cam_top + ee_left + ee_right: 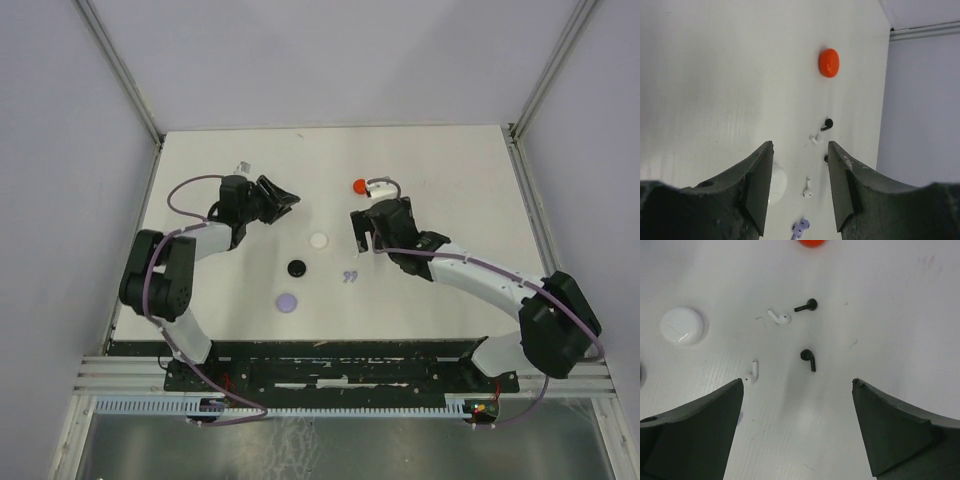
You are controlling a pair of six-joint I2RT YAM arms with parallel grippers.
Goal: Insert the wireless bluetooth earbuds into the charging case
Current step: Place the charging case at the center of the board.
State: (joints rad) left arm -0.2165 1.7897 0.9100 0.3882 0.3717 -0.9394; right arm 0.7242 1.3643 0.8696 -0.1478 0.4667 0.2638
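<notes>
4 earbuds lie loose on the white table, framed btwn the right gripper fingers in its wrist view. There are 2 black earbuds: 1 up near the red disc, the other closer to the gripper. Of the 2 white earbuds, 1 is just beside the upper black bud and 1 is nearer the left finger. None touch. The lavender pair sits side by side, near the right gripper on its near side in the top view.

Right jaws are wide apart w/ nothing btwn them. The white disc is left of the buds. The black disc & lavender disc are nearer the arm bases.

Left gripper jaws are also apart & empty, facing the buds across the table. The white disc is partly behind 1 finger.
</notes>
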